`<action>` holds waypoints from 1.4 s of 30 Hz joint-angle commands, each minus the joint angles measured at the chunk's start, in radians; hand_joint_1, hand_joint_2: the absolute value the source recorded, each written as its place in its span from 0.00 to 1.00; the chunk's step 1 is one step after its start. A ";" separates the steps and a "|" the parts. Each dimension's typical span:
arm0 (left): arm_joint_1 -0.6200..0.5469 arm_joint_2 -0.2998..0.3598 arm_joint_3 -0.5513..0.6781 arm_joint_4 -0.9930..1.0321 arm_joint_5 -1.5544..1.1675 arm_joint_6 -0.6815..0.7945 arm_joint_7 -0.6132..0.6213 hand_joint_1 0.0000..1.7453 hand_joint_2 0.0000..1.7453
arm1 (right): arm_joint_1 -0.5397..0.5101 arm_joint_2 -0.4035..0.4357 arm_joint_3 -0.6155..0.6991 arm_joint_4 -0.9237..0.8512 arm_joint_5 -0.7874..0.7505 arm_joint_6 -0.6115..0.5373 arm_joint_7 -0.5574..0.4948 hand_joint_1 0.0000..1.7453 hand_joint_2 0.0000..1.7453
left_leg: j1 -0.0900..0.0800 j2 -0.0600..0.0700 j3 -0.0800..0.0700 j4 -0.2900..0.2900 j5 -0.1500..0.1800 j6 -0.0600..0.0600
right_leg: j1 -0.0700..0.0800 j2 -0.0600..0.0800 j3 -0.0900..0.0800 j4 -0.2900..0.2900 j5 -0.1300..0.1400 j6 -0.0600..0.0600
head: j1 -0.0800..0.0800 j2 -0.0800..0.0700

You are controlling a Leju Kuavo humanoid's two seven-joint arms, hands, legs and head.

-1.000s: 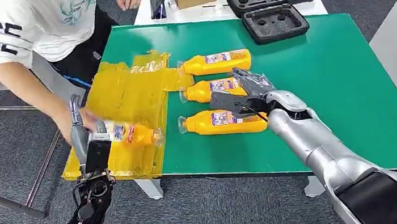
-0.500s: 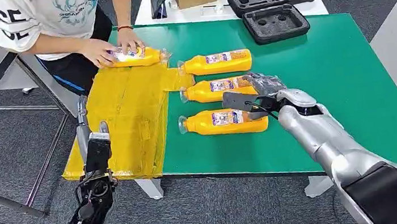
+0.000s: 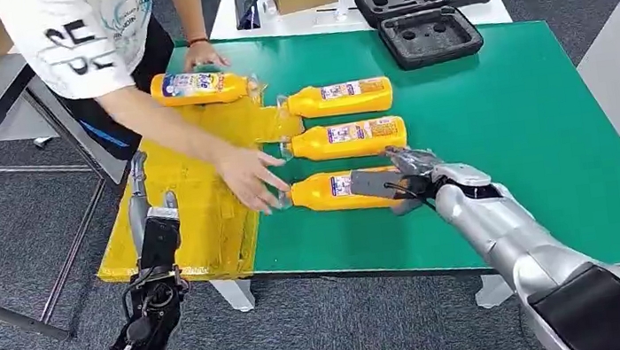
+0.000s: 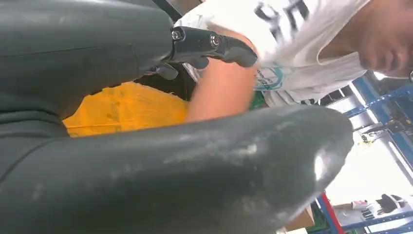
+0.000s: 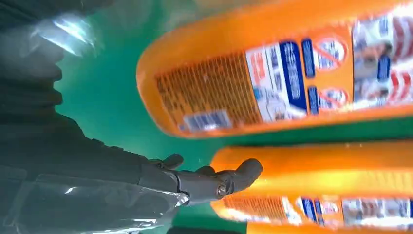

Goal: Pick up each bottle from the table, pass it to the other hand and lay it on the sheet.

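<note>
Bottle [image 3: 340, 191] nearest right hand [image 3: 401, 180] lies crosswise, cap toward sheet [image 3: 193, 198].

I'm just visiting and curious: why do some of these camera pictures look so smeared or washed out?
Head view: evenly lit and mostly sharp; only the person's hand is motion-blurred. Left wrist view: the left robot hand looms close and soft, with the bright background washed out. Right wrist view: the bottles are very close, their labels blurred, with glare on plastic near the right robot hand.

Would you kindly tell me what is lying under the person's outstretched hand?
The person's hand covers the edge of the yellow sheet and the green table beside it, close to the cap of the nearest bottle. Whatever lies directly beneath the palm is hidden.
</note>
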 commanded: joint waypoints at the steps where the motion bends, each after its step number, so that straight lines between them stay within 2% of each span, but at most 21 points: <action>1: -0.027 0.010 -0.023 0.057 0.011 0.009 0.002 0.00 0.00 | -0.055 0.035 0.025 0.083 -0.013 0.004 -0.015 0.00 1.00 | 0.000 0.001 0.000 0.000 0.000 -0.001 | 0.000 0.001 0.000 0.000 0.000 -0.001 | 0.000 0.000; 31: -0.008 0.014 -0.018 0.056 0.017 0.009 0.002 0.00 0.00 | -0.027 0.066 0.042 0.109 -0.006 0.014 -0.014 0.00 1.00 | 0.001 0.001 0.001 0.000 0.000 -0.001 | 0.001 0.001 0.001 0.000 0.000 -0.001 | 0.000 0.000; 40: -0.039 0.004 -0.023 0.094 0.017 0.001 0.002 0.00 0.00 | -0.007 0.077 0.084 0.130 0.013 0.098 -0.020 0.00 1.00 | 0.002 -0.001 0.001 0.000 0.000 -0.001 | 0.002 -0.001 0.001 -0.001 0.000 -0.002 | 0.000 0.000; 41: -0.040 0.004 -0.024 0.095 0.017 0.001 0.002 0.00 0.00 | -0.006 0.077 0.087 0.130 0.013 0.105 -0.023 0.01 1.00 | 0.001 -0.001 0.001 0.000 0.000 -0.001 | 0.001 -0.001 0.001 0.000 0.000 -0.001 | 0.000 0.000; 42: -0.043 0.003 -0.024 0.097 0.018 0.001 0.002 0.00 0.00 | -0.003 0.077 0.093 0.132 0.017 0.108 -0.022 0.09 1.00 | 0.001 -0.001 0.001 0.000 0.000 -0.001 | 0.001 -0.001 0.001 -0.001 0.000 -0.001 | 0.000 0.000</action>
